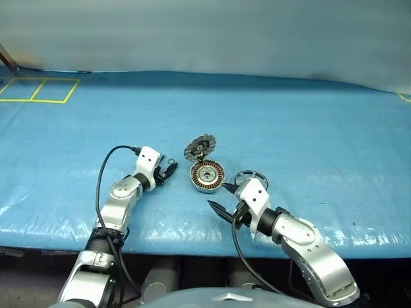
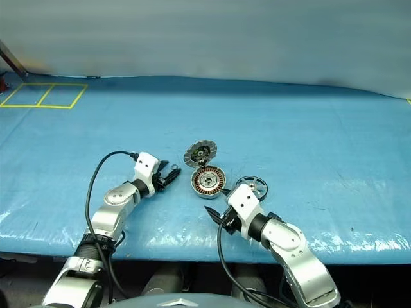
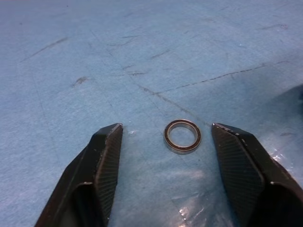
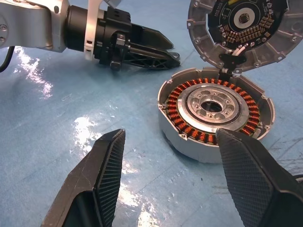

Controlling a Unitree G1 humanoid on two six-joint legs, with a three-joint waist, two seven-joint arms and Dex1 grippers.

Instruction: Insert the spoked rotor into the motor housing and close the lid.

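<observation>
Right pincer [image 1: 223,204]: nearest item, at about 5 o'clock from the motor housing, low over the blue counter [image 1: 308,128]. Jaws stand apart and empty; the right wrist view shows bare blue sheet between its fingers [image 4: 102,177], with the housing just ahead of them.

Spoked rotor [image 1: 251,178]: thin dark ring with spokes to a hub, lying flat on the counter at about 3 o'clock from the housing, just beside it and partly behind the right wrist block. Not inserted.

Motor housing [image 1: 207,176]: short round silver puck at the middle of the counter, open side up, a ring of copper-brown windings around a silver centre with a dark bore. Cavity holds no rotor.

Lid [image 1: 200,147]: grey disc hinged at the housing rim, at about 11 to 12 o'clock from it, standing tilted open with its segmented inner face in view. A short wire runs from lid to housing at the hinge, seen in the right wrist view.

Left pincer [image 1: 169,170]: at about 9 o'clock from the housing, near it but apart. Jaws parted, gripping nothing.

Small ring [image 3: 182,136]: thin dark-rimmed metal ring, lying flat on the counter between the left fingertips [image 3: 110,142], touching neither.

Yellow tape squares [image 1: 38,90]: far counter corner, at about 10 o'clock.
</observation>
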